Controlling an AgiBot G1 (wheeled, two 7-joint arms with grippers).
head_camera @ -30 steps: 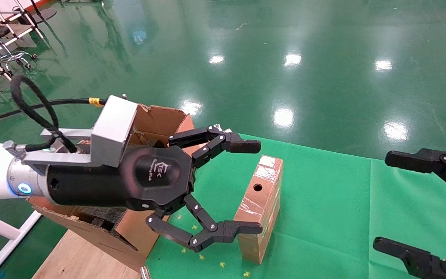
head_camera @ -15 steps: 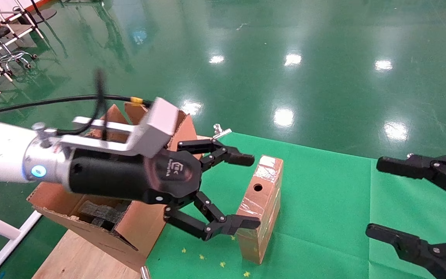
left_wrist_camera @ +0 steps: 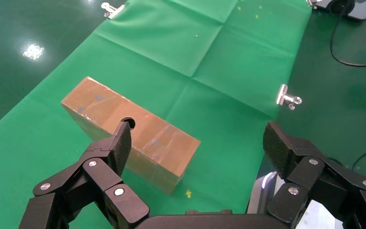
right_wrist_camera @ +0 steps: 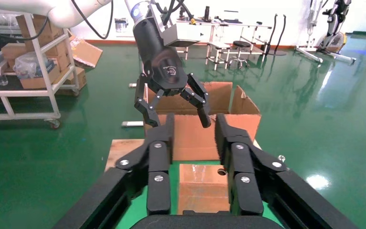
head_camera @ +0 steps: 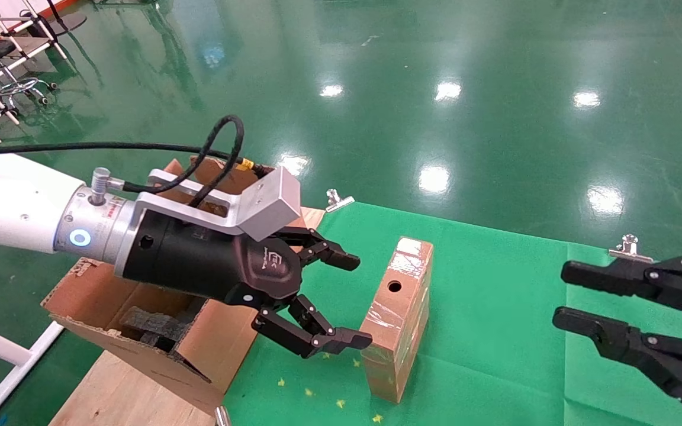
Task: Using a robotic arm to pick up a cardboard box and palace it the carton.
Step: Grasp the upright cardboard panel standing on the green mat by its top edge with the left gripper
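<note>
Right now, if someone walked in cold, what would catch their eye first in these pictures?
Probably the left hand, wide open, hanging just beside the cardboard box that stands on edge on the green cloth, not touching it. Behind that arm sits the ragged carton with black foam inside. The right hand, partly closed, waits at the cloth's right side.

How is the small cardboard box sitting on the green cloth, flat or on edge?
On edge. The cardboard box stands on a narrow side, its holed side facing up, untouched, with the open left hand beside it.
</note>
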